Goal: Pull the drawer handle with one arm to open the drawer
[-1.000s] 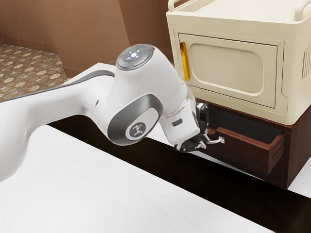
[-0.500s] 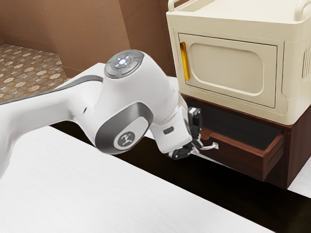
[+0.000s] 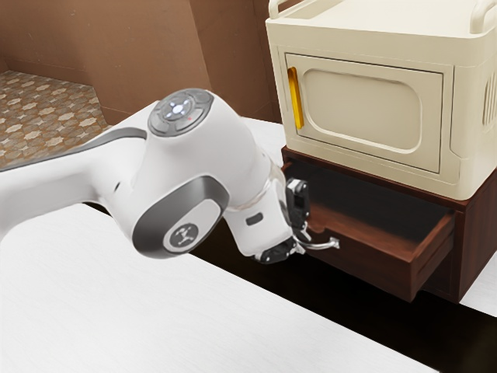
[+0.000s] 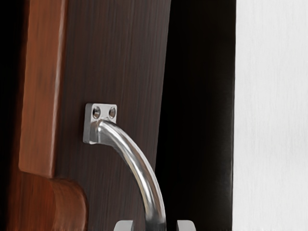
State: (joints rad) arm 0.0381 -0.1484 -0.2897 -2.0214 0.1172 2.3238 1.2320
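As the arm has drawn back towards the exterior view's left and near side over the last second, the drawer has come with it, its front standing farther out of the dark wooden cabinet and more of its inside showing; the pull is working, I judge, and wants only the same line kept, since a sideways drift might slip the grip. The handle sits on that front, towards its far-left part; its long axis runs along the front, from far left to near right, and its bow points outward, to the hand. There the gripper looks closed in on the bar, pinching it. Seen from the wrist, the mounting plate is fixed flat to the drawer front and the bar curves away from it, in between the two fingertips.
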